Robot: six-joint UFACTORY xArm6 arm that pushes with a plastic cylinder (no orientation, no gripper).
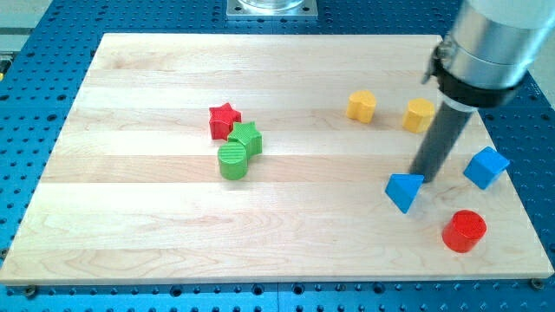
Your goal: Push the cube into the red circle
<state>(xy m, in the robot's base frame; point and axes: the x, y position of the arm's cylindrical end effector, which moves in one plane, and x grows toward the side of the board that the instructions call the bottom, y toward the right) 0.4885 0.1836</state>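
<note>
While touching blue triangle, my tip nears blue cube.

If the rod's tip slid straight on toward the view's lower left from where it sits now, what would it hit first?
My tip sits right at the upper edge of the blue triangular block, seemingly touching it, so that block comes first. Beyond it, the wooden board looks free, though depth is uncertain.

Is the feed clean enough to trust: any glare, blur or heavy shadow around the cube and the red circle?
Camera view: light is even, with soft short shadows only; the board shows a mild sheen, no hard glare. The cube and red circle are sharp. My tip reads clearly against the blue wedge; the arm's upper housing looks slightly soft and is cropped by the view's top.
</note>
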